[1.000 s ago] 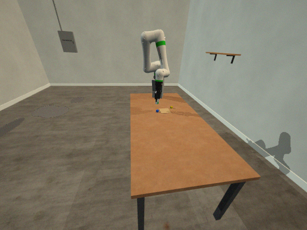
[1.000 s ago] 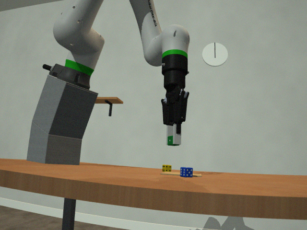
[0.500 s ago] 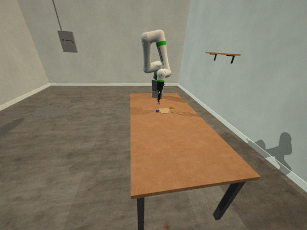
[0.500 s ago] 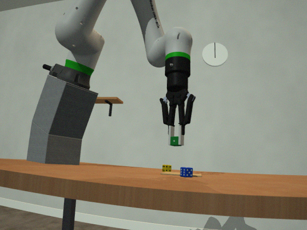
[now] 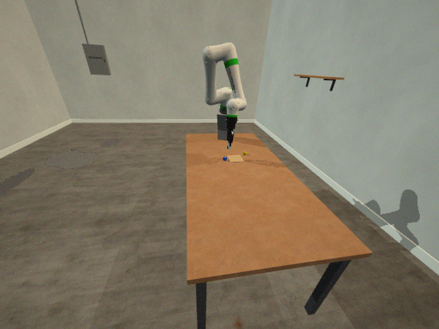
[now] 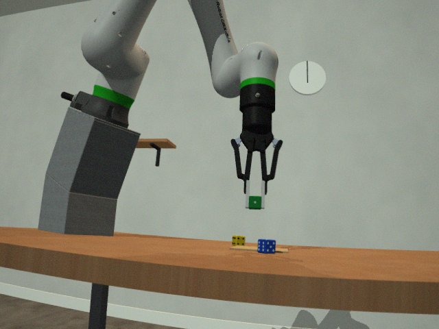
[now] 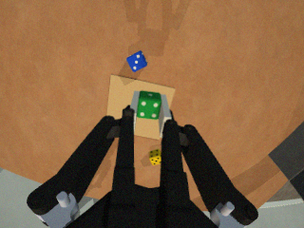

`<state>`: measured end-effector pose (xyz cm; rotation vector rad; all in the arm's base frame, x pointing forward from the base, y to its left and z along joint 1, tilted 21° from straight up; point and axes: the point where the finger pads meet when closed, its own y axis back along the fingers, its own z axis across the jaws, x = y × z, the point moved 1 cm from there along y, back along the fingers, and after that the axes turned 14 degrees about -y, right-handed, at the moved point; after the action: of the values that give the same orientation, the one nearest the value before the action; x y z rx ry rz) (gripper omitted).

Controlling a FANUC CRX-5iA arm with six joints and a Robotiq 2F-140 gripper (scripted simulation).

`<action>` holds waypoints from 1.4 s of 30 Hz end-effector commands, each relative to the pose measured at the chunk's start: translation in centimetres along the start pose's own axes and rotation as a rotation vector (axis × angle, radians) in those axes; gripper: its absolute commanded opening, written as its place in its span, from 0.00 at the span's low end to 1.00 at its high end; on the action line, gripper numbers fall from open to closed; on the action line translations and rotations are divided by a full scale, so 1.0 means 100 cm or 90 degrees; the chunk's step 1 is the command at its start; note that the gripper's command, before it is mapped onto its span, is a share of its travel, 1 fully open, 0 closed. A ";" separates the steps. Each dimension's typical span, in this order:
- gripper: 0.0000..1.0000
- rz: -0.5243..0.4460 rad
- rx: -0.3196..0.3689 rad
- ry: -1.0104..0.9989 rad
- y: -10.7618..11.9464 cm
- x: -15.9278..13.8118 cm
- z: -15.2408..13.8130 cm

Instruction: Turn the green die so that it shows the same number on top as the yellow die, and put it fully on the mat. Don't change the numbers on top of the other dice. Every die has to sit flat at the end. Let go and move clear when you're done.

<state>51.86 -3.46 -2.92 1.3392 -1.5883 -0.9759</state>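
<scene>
My gripper [image 6: 254, 202] is shut on the green die [image 6: 254, 202] and holds it well above the table, over the tan mat. In the wrist view the green die [image 7: 150, 105] sits between the fingertips with its face towards the camera showing four pips; its side in the exterior view shows one pip. The yellow die [image 6: 238, 240] lies flat on the table beside the mat; it also shows in the wrist view [image 7: 154, 158]. The blue die [image 6: 266, 246] lies flat at the mat's other side, shown too in the wrist view [image 7: 137, 61].
The robot's grey base [image 6: 85, 173] stands at the table's far end. The mat [image 5: 235, 157] and dice lie near it in the top view. A wall shelf [image 5: 319, 78] hangs to the right, away from the table.
</scene>
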 end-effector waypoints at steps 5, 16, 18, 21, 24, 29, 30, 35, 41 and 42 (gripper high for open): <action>0.16 -0.015 -0.017 0.174 0.001 -0.012 -0.002; 0.16 -0.018 -0.014 0.402 0.002 -0.029 -0.003; 0.16 -0.018 -0.013 0.423 0.002 -0.031 -0.003; 0.16 -0.019 -0.012 0.500 0.003 -0.036 -0.003; 0.16 -0.019 -0.011 0.551 0.003 -0.040 -0.003; 0.16 -0.020 -0.009 0.655 0.004 -0.048 -0.004; 0.16 -0.020 -0.009 0.671 0.004 -0.049 -0.004; 0.16 -0.021 -0.007 0.757 0.004 -0.055 -0.004; 0.16 -0.021 -0.005 0.866 0.005 -0.064 -0.004; 0.16 -0.021 -0.004 0.891 0.005 -0.065 -0.004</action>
<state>52.57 2.49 -3.01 1.4713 -0.5850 0.0063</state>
